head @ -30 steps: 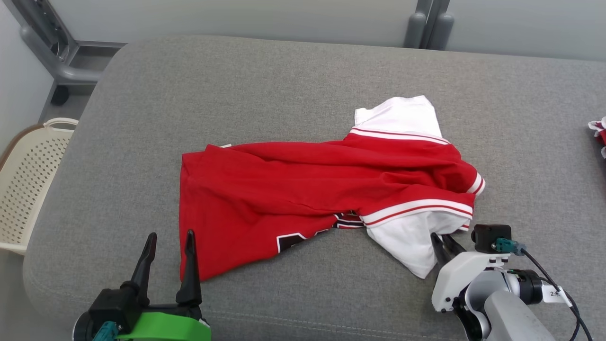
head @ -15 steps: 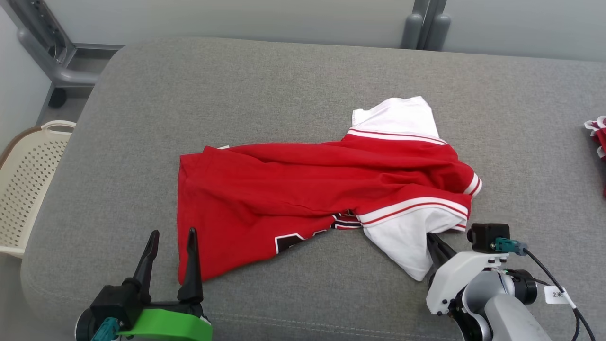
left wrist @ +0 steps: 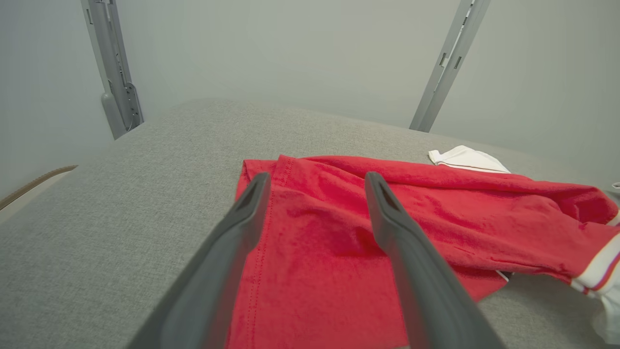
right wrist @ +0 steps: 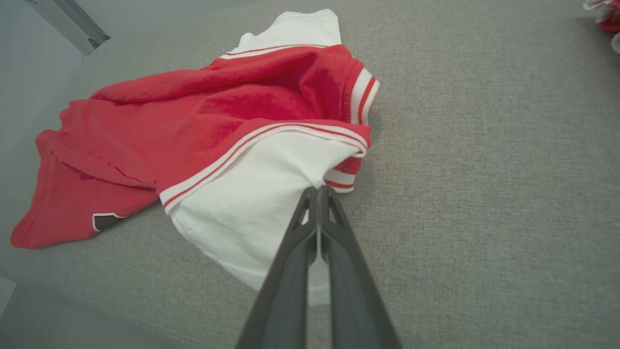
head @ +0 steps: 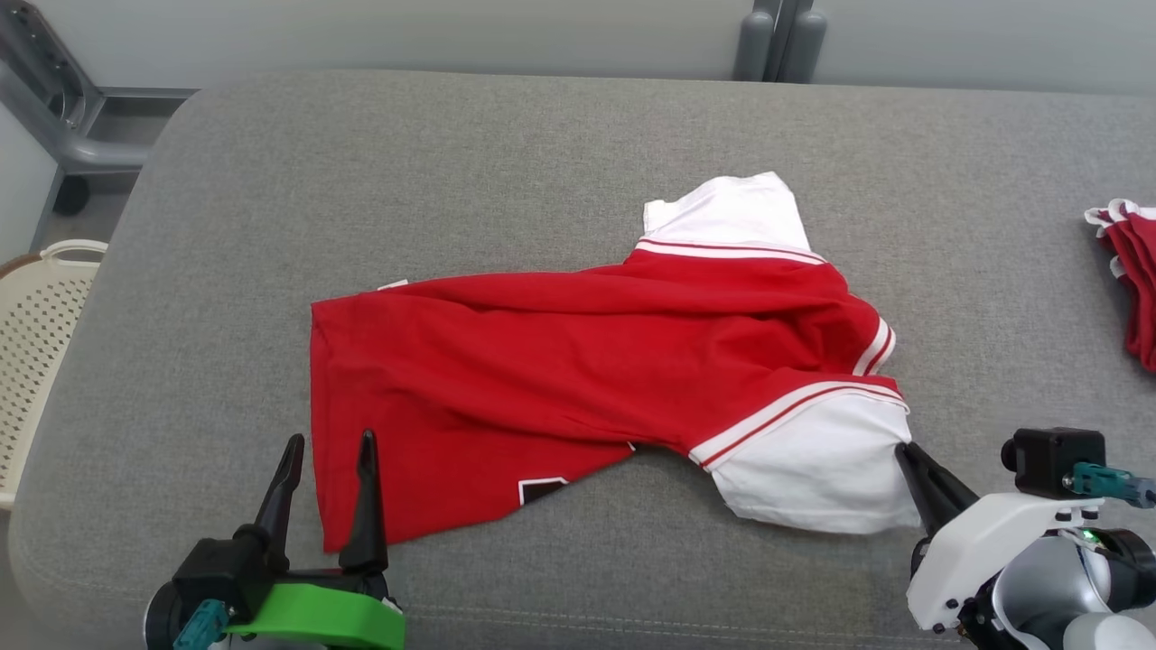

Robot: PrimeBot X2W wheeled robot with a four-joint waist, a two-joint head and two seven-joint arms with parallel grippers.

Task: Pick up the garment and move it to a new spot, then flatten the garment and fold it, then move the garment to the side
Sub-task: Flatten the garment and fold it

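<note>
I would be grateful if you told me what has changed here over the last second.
The right gripper shut its fingers on the white sleeve and drew it toward the robot's right, spreading it flatter. The head camera also turned a little. The left gripper stays open, and the rest of the garment lies as before.

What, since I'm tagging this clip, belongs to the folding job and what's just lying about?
Job:
- jersey
- right gripper, shut on the jersey's white sleeve
- left gripper, open

Lying about:
- basket at the left
- red clothes at the right edge
</note>
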